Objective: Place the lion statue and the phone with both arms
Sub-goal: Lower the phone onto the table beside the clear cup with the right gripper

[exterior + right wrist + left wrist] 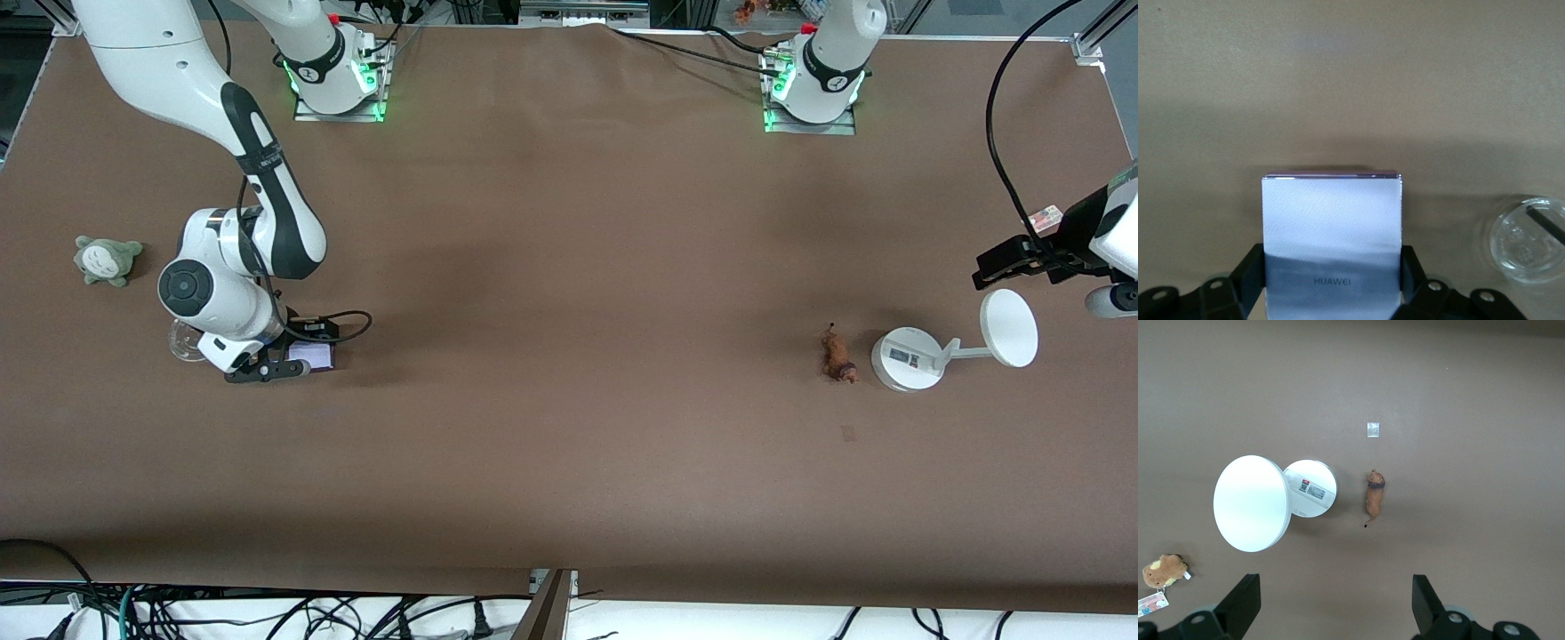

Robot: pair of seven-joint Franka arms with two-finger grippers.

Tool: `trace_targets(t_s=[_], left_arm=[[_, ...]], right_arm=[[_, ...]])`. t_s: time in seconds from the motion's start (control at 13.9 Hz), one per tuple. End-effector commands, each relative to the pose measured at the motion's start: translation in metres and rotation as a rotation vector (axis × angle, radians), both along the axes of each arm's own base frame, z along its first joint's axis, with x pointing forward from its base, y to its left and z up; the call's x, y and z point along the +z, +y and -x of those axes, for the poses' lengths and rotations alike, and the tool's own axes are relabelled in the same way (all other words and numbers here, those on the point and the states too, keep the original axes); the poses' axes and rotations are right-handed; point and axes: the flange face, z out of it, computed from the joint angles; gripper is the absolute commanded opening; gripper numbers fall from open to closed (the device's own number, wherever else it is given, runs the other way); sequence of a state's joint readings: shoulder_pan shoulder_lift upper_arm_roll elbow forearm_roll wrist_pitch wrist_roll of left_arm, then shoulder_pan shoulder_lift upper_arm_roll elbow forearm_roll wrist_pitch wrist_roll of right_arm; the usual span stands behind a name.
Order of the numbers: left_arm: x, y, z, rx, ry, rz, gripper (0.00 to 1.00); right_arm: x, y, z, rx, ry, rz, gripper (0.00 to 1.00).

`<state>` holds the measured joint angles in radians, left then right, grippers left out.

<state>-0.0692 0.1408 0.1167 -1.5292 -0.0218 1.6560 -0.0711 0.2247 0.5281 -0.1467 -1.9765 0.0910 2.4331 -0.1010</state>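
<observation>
The phone (pixel 315 356), a flat rectangle with a pale lavender face, lies low at the table toward the right arm's end. My right gripper (pixel 277 365) is shut on the phone (pixel 1331 220); its black fingers (pixel 1251 270) press against both long sides. The lion statue (pixel 837 356), small and orange-brown, lies on the table toward the left arm's end, beside the white stand's base. It also shows in the left wrist view (pixel 1373 498). My left gripper (pixel 989 271) is open and empty in the air over the table next to the stand, with its fingers (pixel 1245 600) wide apart.
A white stand has a round base (pixel 905 359) and a tilted disc (pixel 1009 327). A grey-green plush (pixel 108 260) and a clear round lid (pixel 182 340) lie by the right arm. A brown plush toy (pixel 1163 570) with a tag lies near the stand.
</observation>
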Motion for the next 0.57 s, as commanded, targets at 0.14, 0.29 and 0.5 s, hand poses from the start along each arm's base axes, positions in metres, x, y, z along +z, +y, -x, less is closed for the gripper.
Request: trace_targets(t_s=[0.14, 0.29, 0.5], left_arm=[[0.0025, 0.0027, 0.0013, -0.018, 0.005, -0.009, 1.00], [0.0025, 0.0027, 0.0013, -0.018, 0.005, -0.009, 1.00], [0.0025, 0.0027, 0.0013, -0.018, 0.005, -0.009, 1.00]], right_arm=[[0.0012, -0.0131, -0.0012, 0.010, -0.014, -0.013, 0.36], [0.0007, -0.0169, -0.0009, 0.007, -0.012, -0.013, 0.39], [0.0011, -0.0168, -0.0012, 0.006, -0.012, -0.013, 0.97]])
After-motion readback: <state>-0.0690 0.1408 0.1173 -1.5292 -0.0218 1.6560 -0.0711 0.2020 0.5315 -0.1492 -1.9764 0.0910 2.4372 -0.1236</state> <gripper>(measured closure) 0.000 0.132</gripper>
